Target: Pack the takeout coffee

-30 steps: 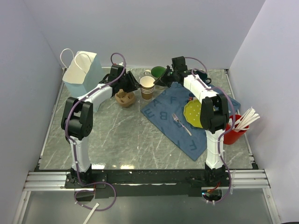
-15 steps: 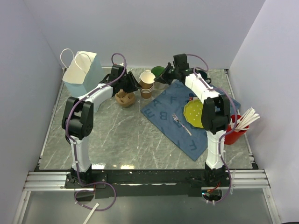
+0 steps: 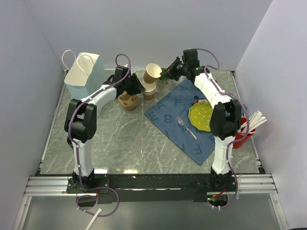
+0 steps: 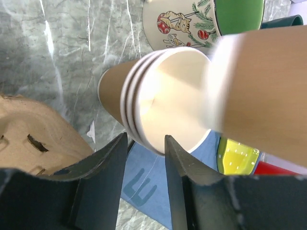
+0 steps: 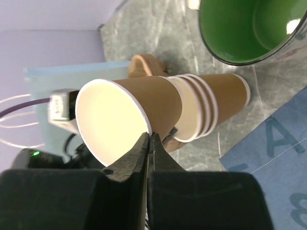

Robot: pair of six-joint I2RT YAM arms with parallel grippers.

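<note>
Far left, at the back of the grey marble-look desk (image 3: 120,139), there's a pale blue and cream paper bag (image 3: 85,72) standing open, with thin white cord handles. The left arm (image 3: 98,98) reaches past it, over a rough beige moulded-pulp cup carrier (image 3: 128,101), to the stack of paper cups (image 3: 149,92). Those are tapered brown kraft, white inside, with their rolled white rims nested tight, and they stand on the desk. In the left wrist view the left jaws sit a little apart with the stack's rim right at their tips. Honestly, from that angle we can't tell if they're pinching it or just sitting next to it.

The takeout cup (image 3: 153,73) is up in the air just above the stack, tilted, and it's the same smooth kraft outside and white inside, with an open top. The right jaws are closed tight on its rim, and the right arm (image 3: 207,88) stretches in from the right.

Just beside the stack is a glossy mug (image 4: 177,26), green inside with a Christmas print outside. Further right a blue mat (image 3: 172,120) printed with letters carries a metal fork (image 3: 186,127) and a round yellow dotted plate (image 3: 201,116). A red cup (image 3: 241,136) of white utensils sits at the right edge.
</note>
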